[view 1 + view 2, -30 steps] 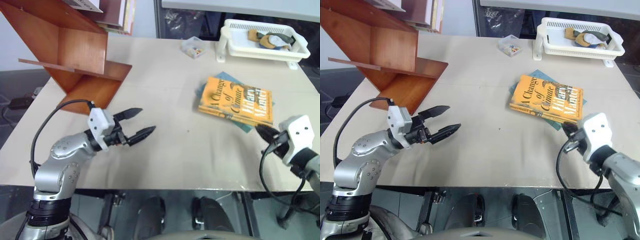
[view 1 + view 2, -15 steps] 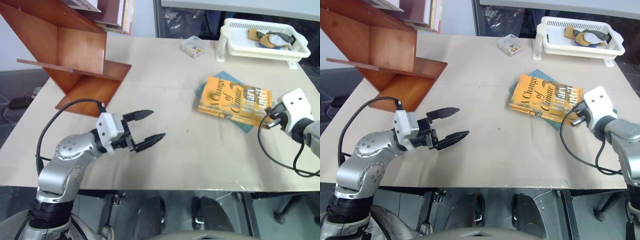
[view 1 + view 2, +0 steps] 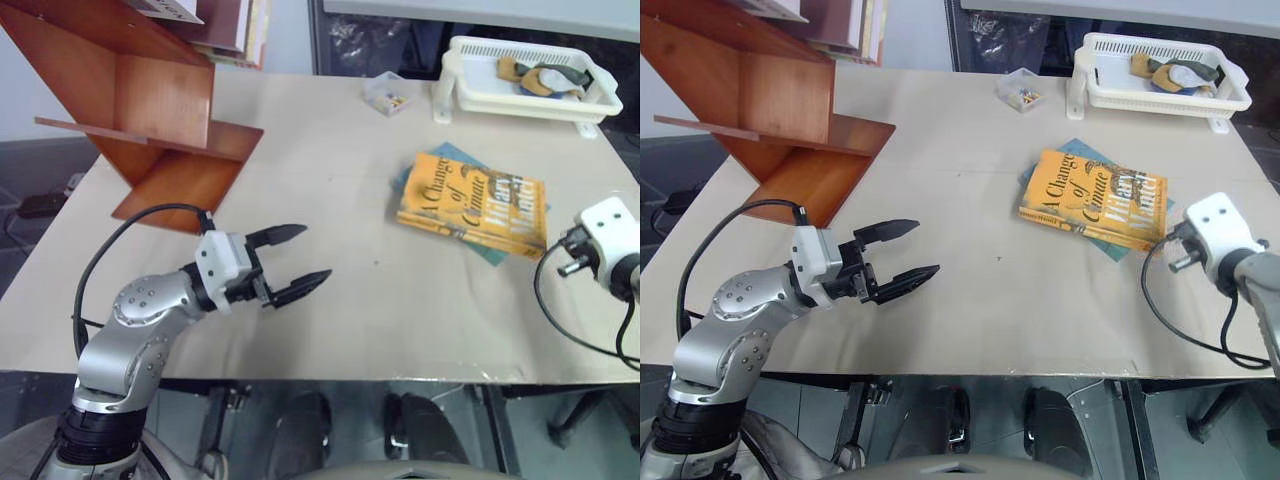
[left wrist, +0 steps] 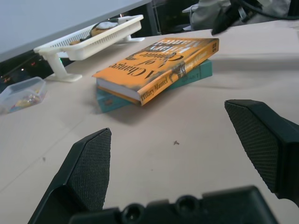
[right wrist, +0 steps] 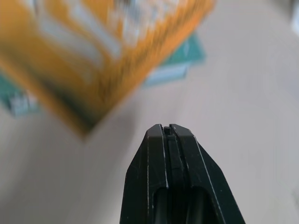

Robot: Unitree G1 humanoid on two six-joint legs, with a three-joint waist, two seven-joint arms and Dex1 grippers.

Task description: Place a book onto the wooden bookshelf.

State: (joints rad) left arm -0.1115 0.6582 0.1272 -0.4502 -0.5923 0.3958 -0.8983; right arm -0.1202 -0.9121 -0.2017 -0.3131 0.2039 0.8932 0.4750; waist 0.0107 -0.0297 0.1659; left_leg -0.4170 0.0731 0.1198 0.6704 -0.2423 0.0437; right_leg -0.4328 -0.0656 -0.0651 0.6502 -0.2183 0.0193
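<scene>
The book lies flat on a teal book at right centre of the counter, unheld. The left gripper hangs lower left, jaws spread; the right gripper, jaws pressed together, probably sits just off the book's corner. It should open before closing across the spine; the bookshelf waits upper left.

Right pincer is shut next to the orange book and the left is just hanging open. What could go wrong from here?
1. The right pincer is shut beside the book; going in like that would likely push it, not grip it.
2. The book lies on a thinner teal book; a low grab could catch or drag both.
3. The wooden bookshelf stands at the far left, the open left pincer between; a carry across could clip it.
</scene>
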